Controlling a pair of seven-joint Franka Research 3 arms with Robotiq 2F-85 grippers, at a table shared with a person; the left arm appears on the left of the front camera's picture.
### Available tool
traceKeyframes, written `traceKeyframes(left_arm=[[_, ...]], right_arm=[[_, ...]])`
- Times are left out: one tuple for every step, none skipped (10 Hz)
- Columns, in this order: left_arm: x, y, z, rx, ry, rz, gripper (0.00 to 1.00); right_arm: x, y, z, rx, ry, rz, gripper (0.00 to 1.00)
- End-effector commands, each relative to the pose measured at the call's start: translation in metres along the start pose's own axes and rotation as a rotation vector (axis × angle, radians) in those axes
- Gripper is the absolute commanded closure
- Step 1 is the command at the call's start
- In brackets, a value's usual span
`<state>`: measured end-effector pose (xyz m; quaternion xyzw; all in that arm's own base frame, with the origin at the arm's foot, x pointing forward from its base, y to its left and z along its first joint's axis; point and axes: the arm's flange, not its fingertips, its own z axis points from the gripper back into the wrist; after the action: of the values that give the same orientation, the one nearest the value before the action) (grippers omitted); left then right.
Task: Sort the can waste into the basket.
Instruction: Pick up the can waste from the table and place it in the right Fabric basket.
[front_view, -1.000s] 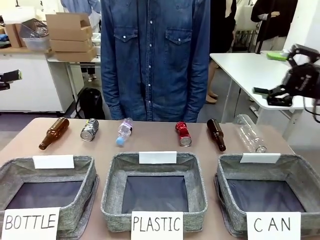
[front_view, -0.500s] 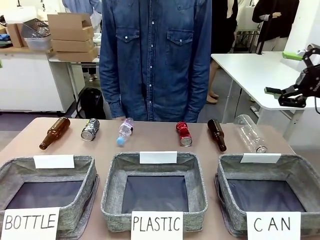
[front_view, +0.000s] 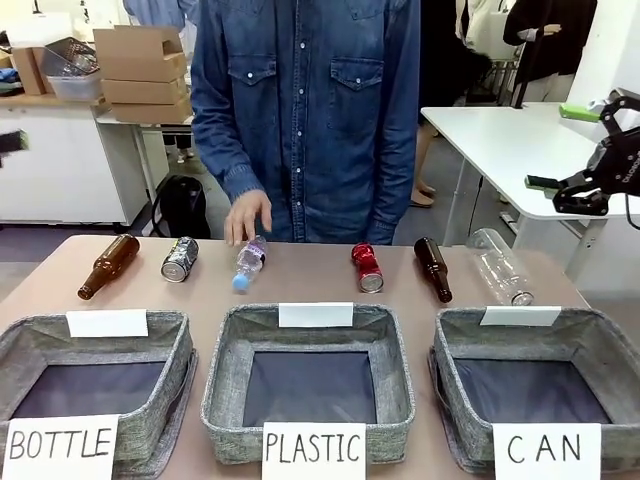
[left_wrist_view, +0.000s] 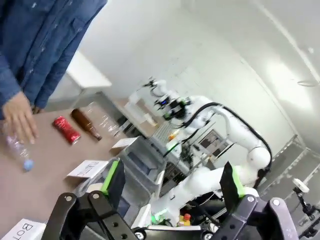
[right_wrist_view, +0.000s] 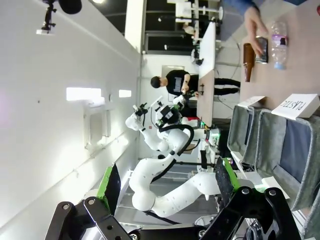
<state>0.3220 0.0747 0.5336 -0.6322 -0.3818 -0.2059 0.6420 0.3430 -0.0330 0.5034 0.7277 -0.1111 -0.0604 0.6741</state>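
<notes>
Lying on its side on the far half of the table (front_view: 310, 285), the red can (front_view: 366, 267) rests between the small clear bottle (front_view: 249, 263) and a brown bottle (front_view: 433, 269); the dark can (front_view: 179, 259) lies well off to the left, just beside the other brown bottle (front_view: 108, 265); the basket (front_view: 600, 345) signed CAN sits at the near right, with that first brown bottle and a big clear bottle (front_view: 502, 267) lying just behind its far rim; the person's hand (front_view: 247, 215) hangs over the small clear bottle; my right gripper (front_view: 556, 148) hovers high on the right, fingers spread wide, holding nothing; my left gripper (left_wrist_view: 172, 182) is spread wide too, with nothing in it.
</notes>
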Motion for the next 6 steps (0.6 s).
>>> traceKeyframes(left_arm=[[0.037,0.036,-0.036,0.052,0.229,0.170,0.00],[0.048,0.062,-0.051,0.089,0.258,0.258,0.00],[0.052,0.084,-0.058,0.191,0.274,0.337,0.00],[0.056,0.089,-0.057,0.188,0.295,0.377,0.00],[0.058,0.070,-0.031,0.257,0.204,0.355,0.00],[0.054,0.041,-0.003,0.269,0.144,0.314,0.00]], right_arm=[[0.001,0.004,0.000,0.000,0.005,-0.019,0.00],[0.001,0.004,0.000,0.000,0.005,-0.019,0.00],[0.001,0.004,0.000,0.000,0.005,-0.019,0.00],[0.001,0.004,0.000,0.000,0.005,-0.019,0.00],[0.001,0.004,0.000,0.000,0.005,-0.019,0.00],[0.001,0.004,0.000,0.000,0.005,-0.019,0.00]])
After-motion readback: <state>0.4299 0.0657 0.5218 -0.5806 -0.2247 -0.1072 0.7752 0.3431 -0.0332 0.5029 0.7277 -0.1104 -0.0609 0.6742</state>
